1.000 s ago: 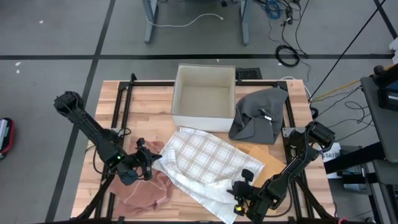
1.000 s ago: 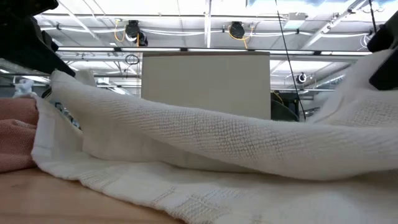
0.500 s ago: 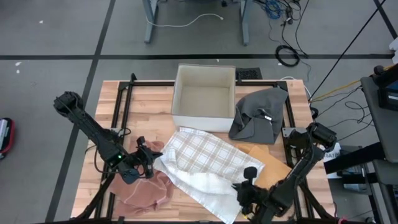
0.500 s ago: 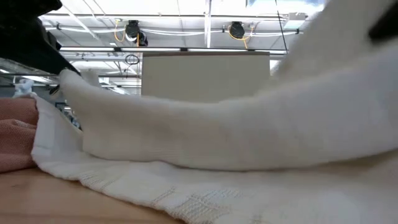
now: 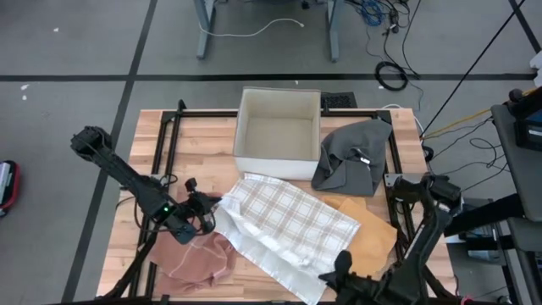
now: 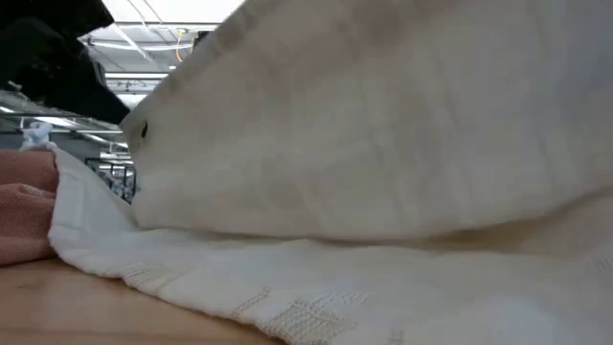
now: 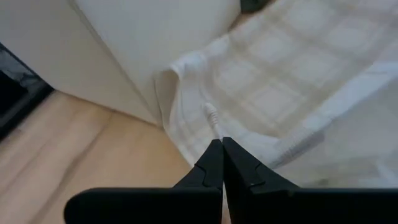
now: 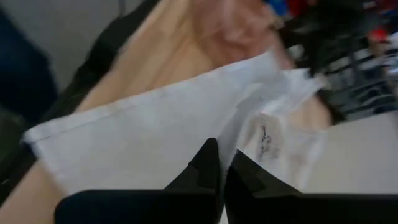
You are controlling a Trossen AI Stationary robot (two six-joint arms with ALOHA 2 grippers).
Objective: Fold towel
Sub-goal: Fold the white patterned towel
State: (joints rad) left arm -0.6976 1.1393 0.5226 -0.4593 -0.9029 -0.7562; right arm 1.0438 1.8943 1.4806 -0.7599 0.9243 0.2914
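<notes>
While both arms reach in over the near half of the wooden table, the checked towel lies spread across its middle, just in front of the white box. Its plaid face shows toward the box, and its plain white underside is turned up along the near edge.

The left gripper sits at the towel's left edge, beside the pink cloth that is crumpled at the near left of the table. In the left wrist view its fingers are pressed fully together, pinching a hem of the towel at their tips.

The right gripper is at the near right corner of the towel, close to the table's front edge. Its fingers are likewise closed tight, with a white fold of the towel caught between them; a small label shows on the cloth just past the tips.

From table height, the towel rises as a broad white sheet filling most of the view, with more of it lying flat on the wood beneath.

A grey cloth lies to the right of the box, and a tan cloth is partly under the towel's right side.
</notes>
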